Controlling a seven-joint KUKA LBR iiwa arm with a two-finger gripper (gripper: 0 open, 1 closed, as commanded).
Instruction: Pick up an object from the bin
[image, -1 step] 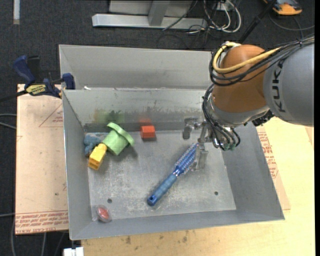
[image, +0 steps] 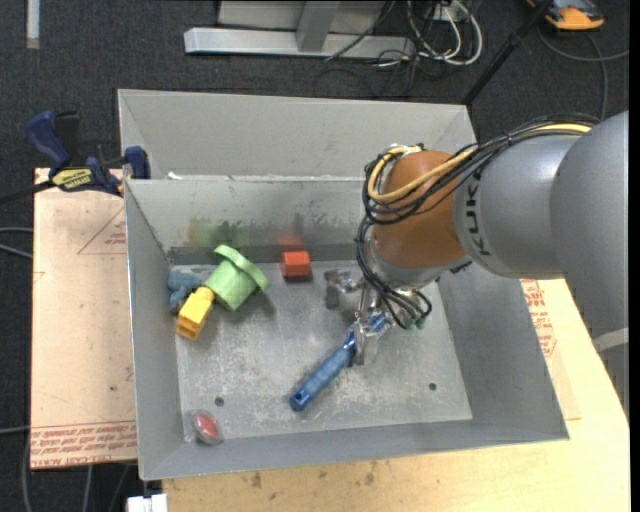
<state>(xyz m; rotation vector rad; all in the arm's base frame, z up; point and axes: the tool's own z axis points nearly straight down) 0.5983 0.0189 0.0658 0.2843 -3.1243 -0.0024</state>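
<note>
My gripper (image: 362, 338) hangs under the orange wrist cover, right of the bin's middle, with its tips down at the floor. A long blue stick-shaped thing (image: 322, 375) lies slanted on the floor, its upper right end right at my fingertips. Whether the tips clasp that end I cannot make out. A small orange-red block (image: 295, 264) sits to the upper left of my gripper, by the back wall.
At the left lies a light green spool-shaped piece (image: 236, 277) with a yellow block (image: 194, 312) and a grey-blue piece (image: 182, 283) beside it. A small red round thing (image: 206, 427) rests near the front left corner. The arm reaches in from the right.
</note>
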